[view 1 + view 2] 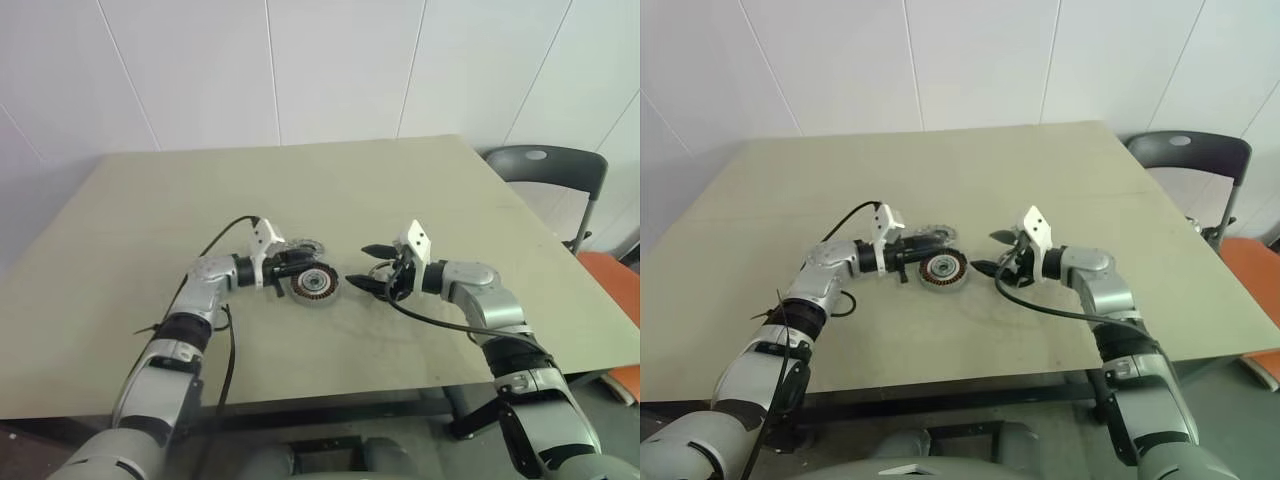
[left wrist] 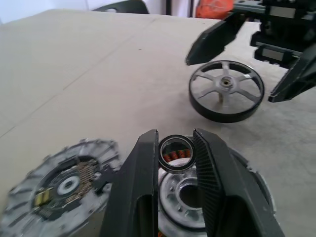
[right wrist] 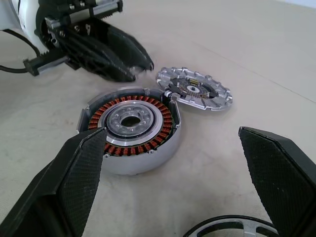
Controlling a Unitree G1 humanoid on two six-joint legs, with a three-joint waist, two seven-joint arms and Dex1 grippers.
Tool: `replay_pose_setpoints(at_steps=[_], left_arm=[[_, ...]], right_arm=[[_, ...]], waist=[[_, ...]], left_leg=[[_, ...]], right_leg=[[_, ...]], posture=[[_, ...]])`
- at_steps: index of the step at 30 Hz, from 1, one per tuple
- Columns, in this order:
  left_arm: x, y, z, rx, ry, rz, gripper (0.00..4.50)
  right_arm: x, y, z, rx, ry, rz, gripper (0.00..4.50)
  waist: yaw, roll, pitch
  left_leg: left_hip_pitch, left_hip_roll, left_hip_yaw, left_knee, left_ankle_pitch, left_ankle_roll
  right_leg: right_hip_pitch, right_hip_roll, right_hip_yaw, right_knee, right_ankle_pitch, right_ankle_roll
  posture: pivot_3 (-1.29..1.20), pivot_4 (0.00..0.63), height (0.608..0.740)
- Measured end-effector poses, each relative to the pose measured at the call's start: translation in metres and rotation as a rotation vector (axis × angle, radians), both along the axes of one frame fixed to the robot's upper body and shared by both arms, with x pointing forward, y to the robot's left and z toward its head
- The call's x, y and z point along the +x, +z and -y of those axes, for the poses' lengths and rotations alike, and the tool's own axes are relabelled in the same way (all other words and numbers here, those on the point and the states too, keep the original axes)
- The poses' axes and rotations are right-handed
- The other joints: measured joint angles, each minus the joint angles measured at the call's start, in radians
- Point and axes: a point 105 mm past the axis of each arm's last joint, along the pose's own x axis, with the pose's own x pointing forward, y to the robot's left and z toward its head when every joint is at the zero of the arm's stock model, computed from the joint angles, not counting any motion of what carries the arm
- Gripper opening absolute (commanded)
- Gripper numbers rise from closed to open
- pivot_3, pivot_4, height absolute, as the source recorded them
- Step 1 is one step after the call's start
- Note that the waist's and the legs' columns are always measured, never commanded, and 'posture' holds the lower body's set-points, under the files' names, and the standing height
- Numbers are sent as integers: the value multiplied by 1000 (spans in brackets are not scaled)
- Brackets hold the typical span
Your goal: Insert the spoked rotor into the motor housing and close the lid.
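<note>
Left wrist view: worktop (image 1: 420, 190) first, then the motor housing (image 3: 129, 129), flat, windings facing up, right below the left claw (image 2: 176, 143), which pinches a small black ring (image 2: 177, 152). Spoked rotor (image 2: 226, 90) lies flat, spokes up, between the wide-spread fingers of the right claw (image 1: 365, 268). Lid (image 3: 194, 89) rests flat, touching the housing.

Both arms are silver-grey shells with black joint bands, and a loose black cable loops off each forearm. Each wrist has a small white block on top, then the left gripper (image 1: 300, 264) and right gripper (image 1: 366, 268), both with textured black wedge fingers (image 3: 79, 173).
</note>
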Motion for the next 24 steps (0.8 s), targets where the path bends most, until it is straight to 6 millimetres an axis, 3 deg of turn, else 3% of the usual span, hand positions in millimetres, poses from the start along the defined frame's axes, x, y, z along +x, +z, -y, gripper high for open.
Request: replay_pose_setpoints(at_steps=[6,14,24], left_arm=[[-4,-13,12,87,-74,-3,709],[-1,-23,10,161,-65,-18,709],[2,-19,11,183,-68,-8,709]], right_arm=[[-1,0,0,0,-1,2,4500],[-2,0,0,0,-5,4,4500],[-2,0,0,-1,-9,3,4500]], waist=[[-1,0,0],[0,-1,0],[-1,-1,1]], left_leg=[[0,0,0,0,0,0],[0,0,0,0,0,0],[0,0,0,0,0,0]], right_leg=[[0,1,0,1,0,0],[0,0,0,1,0,0],[0,1,0,1,0,0]], posture=[[0,0,740],[0,0,740],[0,0,740]])
